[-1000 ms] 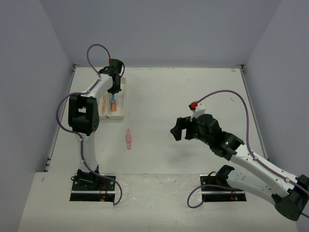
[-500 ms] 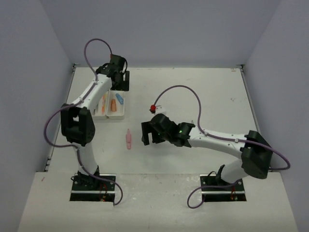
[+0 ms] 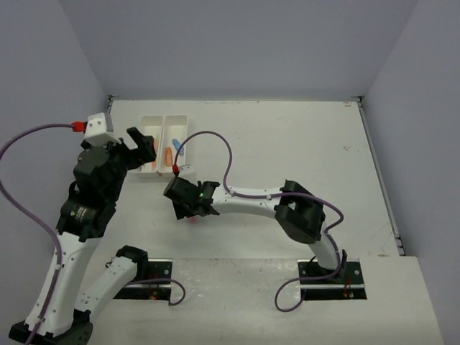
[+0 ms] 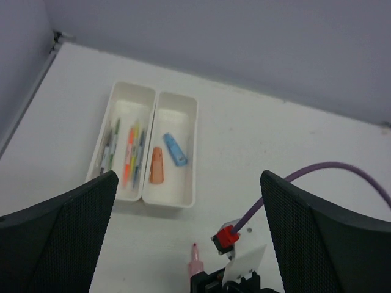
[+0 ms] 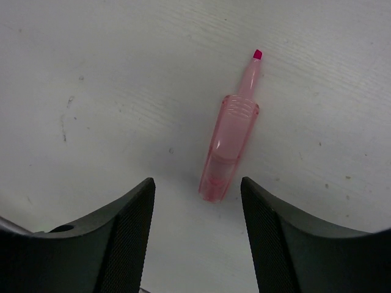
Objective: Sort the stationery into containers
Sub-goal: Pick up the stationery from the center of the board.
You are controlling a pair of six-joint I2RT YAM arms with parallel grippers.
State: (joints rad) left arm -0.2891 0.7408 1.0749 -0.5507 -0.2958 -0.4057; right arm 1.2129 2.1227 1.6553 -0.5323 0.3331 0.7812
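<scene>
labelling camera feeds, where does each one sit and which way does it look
top external: high behind the robot, looking down on the table; left arm and right arm both show
left wrist: raised, looking down at the trays; the open left gripper frames it
right wrist: low, facing the pink marker just ahead of the right gripper
shared: left wrist also shows the pink marker
</scene>
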